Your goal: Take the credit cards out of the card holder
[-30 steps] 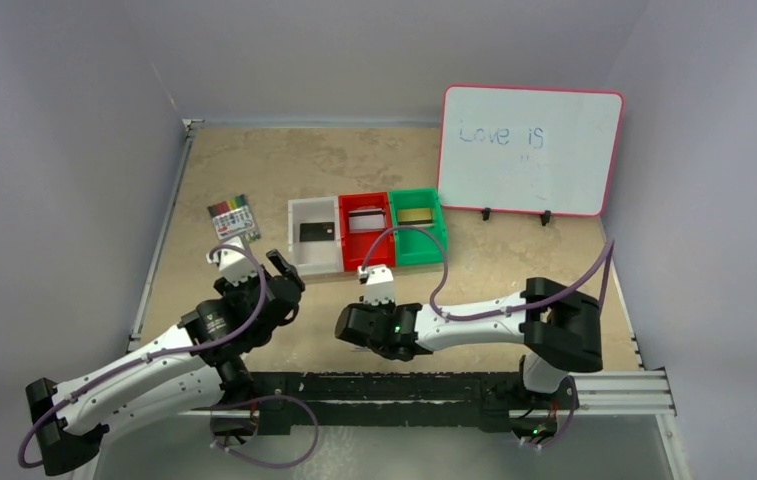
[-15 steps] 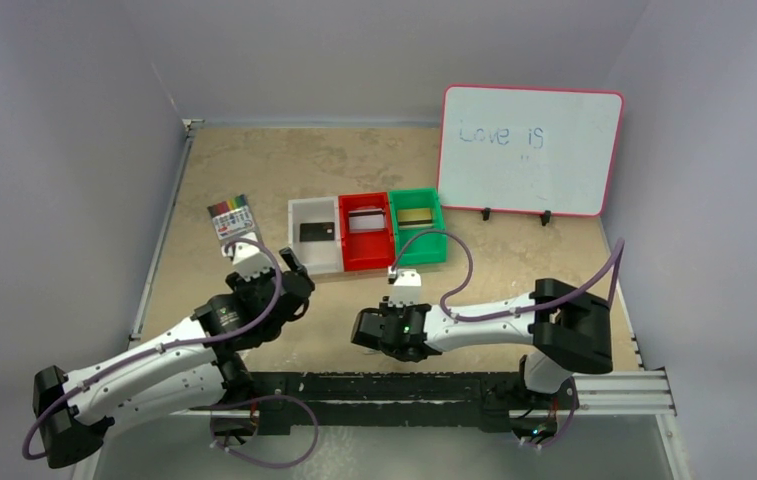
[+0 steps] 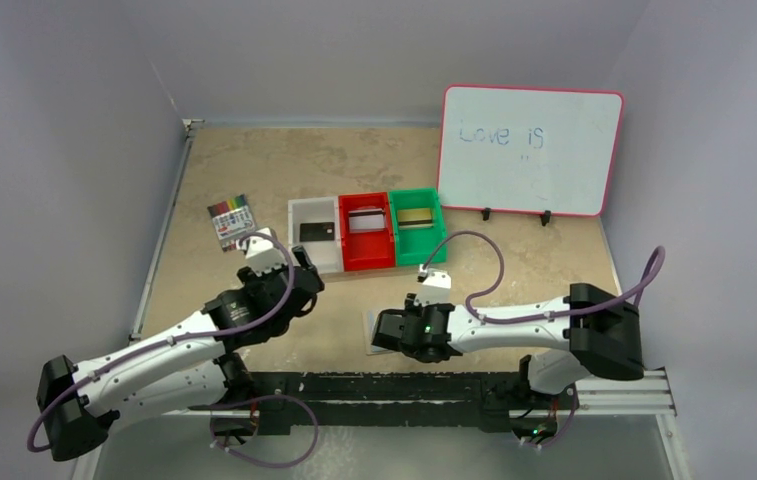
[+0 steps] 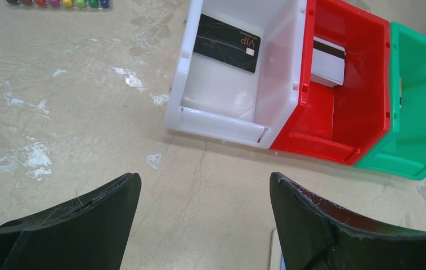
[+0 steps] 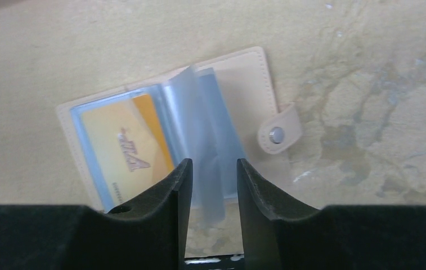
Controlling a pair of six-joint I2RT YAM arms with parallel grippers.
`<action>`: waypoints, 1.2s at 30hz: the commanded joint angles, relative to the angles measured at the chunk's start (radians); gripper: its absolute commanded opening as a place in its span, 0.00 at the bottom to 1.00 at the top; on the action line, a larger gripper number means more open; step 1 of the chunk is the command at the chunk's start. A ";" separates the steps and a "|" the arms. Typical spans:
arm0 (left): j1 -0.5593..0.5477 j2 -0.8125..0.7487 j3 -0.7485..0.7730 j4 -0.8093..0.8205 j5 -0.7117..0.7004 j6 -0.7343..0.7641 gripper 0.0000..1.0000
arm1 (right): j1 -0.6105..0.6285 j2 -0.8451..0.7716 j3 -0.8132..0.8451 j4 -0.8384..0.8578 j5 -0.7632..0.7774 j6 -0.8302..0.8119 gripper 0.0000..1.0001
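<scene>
Barely parted, the right gripper [image 5: 214, 166] straddles a loose clear sleeve [image 5: 205, 129] of the card holder [image 5: 244, 84]; the left gripper [image 4: 205, 180] gapes wide, empty.

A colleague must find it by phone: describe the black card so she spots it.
Left of the whiteboard stands a row of three bins. The black card lies in the white bin, the leftmost. The cards in the red bin and the green bin are lighter; it alone reads VIP.
</scene>
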 commanded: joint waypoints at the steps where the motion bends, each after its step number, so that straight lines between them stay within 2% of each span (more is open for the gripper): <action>1: 0.002 0.012 0.037 0.056 0.021 0.034 0.84 | -0.019 -0.060 -0.048 -0.116 0.061 0.113 0.38; 8: 0.002 0.041 0.037 0.091 0.062 0.054 0.84 | -0.030 -0.160 -0.085 -0.186 0.062 0.181 0.40; 12: 0.002 0.056 0.039 0.119 0.088 0.077 0.83 | -0.029 -0.233 -0.069 -0.151 0.068 0.099 0.40; 14: 0.002 0.072 0.038 0.135 0.105 0.090 0.83 | -0.030 -0.280 -0.063 -0.067 0.053 0.001 0.40; 17: 0.002 0.099 0.037 0.153 0.132 0.097 0.83 | -0.029 -0.362 -0.104 0.176 -0.017 -0.212 0.40; 21: 0.002 0.123 0.033 0.178 0.163 0.102 0.81 | -0.036 -0.433 -0.203 0.495 -0.134 -0.373 0.41; 26: 0.002 0.111 0.020 0.184 0.173 0.094 0.80 | -0.090 -0.427 -0.262 0.557 -0.192 -0.329 0.42; 30: 0.002 0.090 -0.007 0.196 0.185 0.073 0.81 | -0.188 -0.442 -0.338 0.685 -0.352 -0.383 0.43; 36: 0.001 0.106 -0.052 0.282 0.288 0.085 0.77 | -0.250 -0.466 -0.430 0.823 -0.466 -0.406 0.45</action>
